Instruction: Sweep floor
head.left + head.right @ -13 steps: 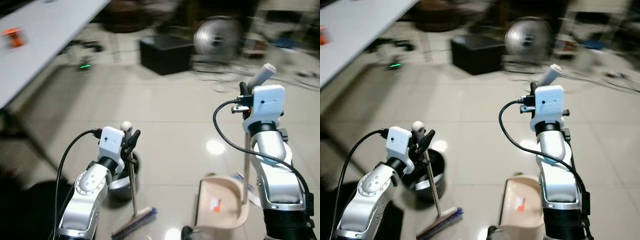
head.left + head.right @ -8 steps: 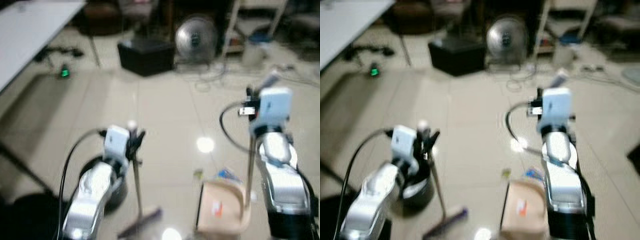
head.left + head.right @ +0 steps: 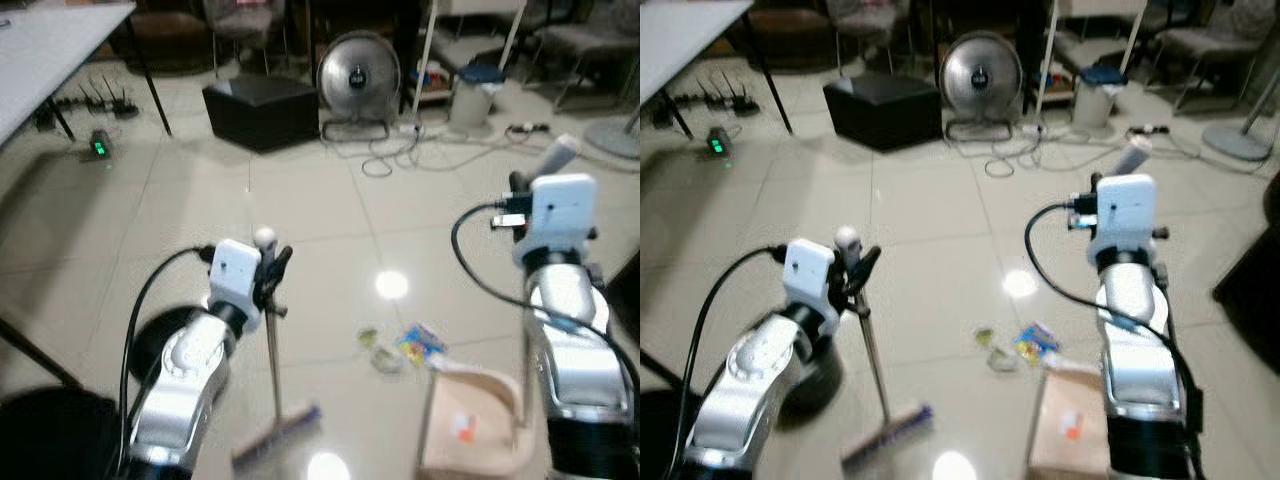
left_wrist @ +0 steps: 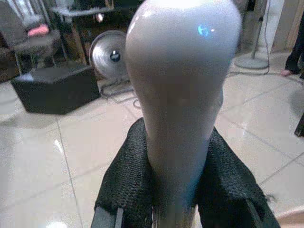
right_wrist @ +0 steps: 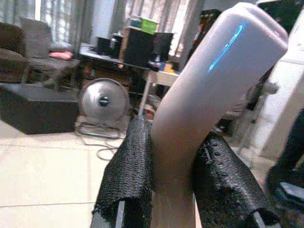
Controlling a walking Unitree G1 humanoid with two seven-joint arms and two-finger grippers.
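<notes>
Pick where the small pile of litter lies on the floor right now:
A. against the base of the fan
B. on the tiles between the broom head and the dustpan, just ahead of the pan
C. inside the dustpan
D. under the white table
B: the litter lies loose on the tiles, ahead of the dustpan held by the right gripper and to the right of the broom held by the left gripper.

The head camera is swinging right: the white table (image 3: 50, 40) is sliding toward the left edge while the fan (image 3: 358, 75) is nearing centre. Litter (image 3: 400, 345) is appearing on the tiles ahead of the dustpan (image 3: 470, 425).
</notes>
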